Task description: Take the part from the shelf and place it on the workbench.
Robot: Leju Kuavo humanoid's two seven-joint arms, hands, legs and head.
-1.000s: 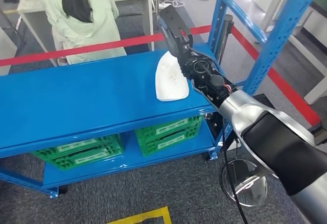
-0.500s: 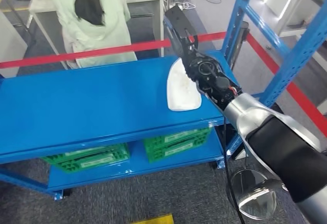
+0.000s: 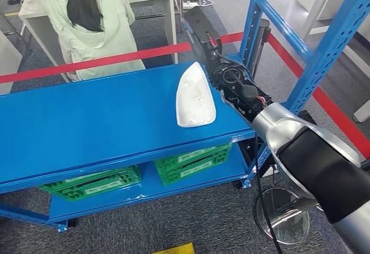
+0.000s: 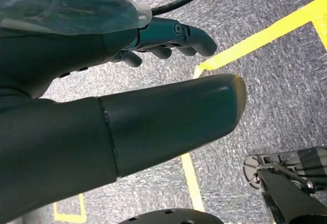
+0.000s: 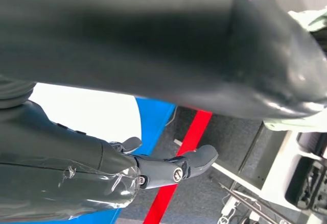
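I'm at the grasping step: my right hand (image 3: 208, 48) reaches over the blue shelf (image 3: 87, 121) beside the white part (image 3: 195, 96), which lies on the shelf's top near its right end. The hand's fingers are apart and empty, just beside the part's right edge. Next I judge it must close on it. My left hand (image 4: 169, 35) hangs empty, fingers loosely apart.

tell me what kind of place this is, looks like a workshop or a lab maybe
Probably a robot test area in a workshop or lab: a blue metal shelf rack with green crates below, red barrier tape fencing it off, yellow floor markings, and a person seated at a white desk behind.
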